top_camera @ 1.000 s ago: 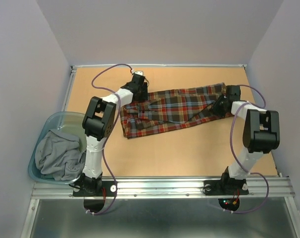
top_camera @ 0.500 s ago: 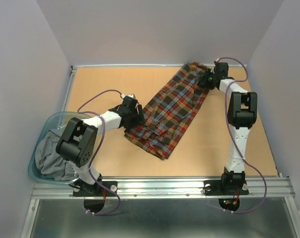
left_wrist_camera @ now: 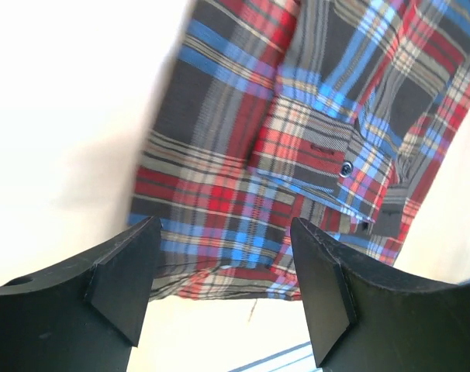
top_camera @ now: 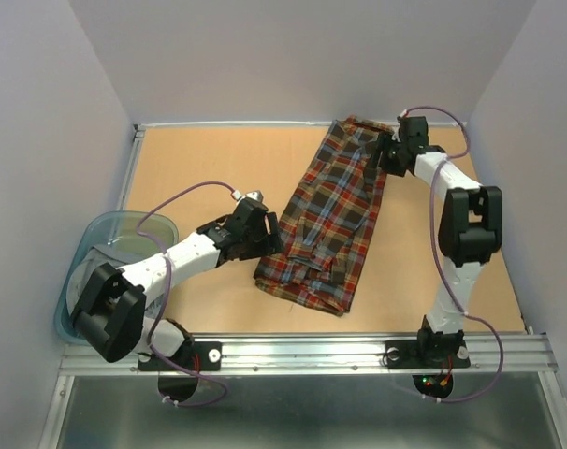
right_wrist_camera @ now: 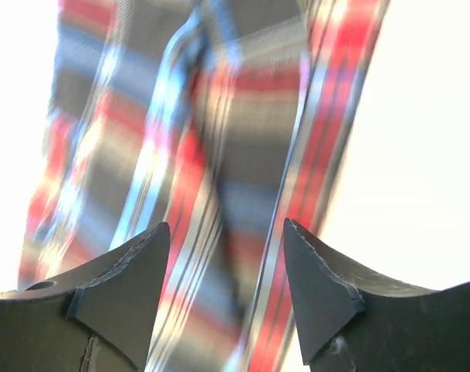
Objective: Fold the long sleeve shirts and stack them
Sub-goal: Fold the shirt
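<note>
Left arm (top_camera: 185,253) is stretched low and out toward the middle. The left tool (top_camera: 265,234) points right, fingers (left_wrist_camera: 119,287) spread wide apart. Right arm (top_camera: 471,224) reaches to the far side with its elbow bent. The right tool (top_camera: 385,154) is aimed left, fingers (right_wrist_camera: 119,294) parted too.

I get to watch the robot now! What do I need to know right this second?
Left gripper: open, holding nothing, over the plaid shirt's near left edge.
Right gripper: open, over the shirt's far end; its view is blurred.
Shirt: a long narrow strip on the table, running from far right toward the near middle.
Done: it looks folded lengthwise.
Left: fold it shorter, then stack it; no stack is visible.
Blue bin at the left; the left arm hides most of it.
</note>
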Motion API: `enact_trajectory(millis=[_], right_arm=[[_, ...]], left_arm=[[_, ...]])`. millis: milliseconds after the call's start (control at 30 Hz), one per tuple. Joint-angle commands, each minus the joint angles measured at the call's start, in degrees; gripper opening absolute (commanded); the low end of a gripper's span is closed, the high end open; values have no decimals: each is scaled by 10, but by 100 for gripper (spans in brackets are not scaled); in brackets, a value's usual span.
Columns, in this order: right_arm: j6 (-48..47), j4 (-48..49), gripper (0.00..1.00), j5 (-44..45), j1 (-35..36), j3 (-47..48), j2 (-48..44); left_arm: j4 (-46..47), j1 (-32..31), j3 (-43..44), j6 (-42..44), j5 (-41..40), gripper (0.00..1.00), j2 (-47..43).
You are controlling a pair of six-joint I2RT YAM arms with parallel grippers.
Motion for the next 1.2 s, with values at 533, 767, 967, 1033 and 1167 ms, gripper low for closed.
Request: enact_trajectory(millis=[533,767,967,1033,1167], right_arm=[[164,-37,57,108,276,-448,-359],[182,-35,52,163,278,-502,-362],[212,-62,51,183,278,-554,-369],[229,-81,51,186,278,-551,-379],[266,-106,61,175,278,-547,-449]], left_arm=[[26,66,-95,85,46,67,20],[32,66,-106,88,58,67,24],[32,66,-121,92,105,66,17],[28,66,-125,92,113,66,12],[15,66,-136,84,111,66,-9]])
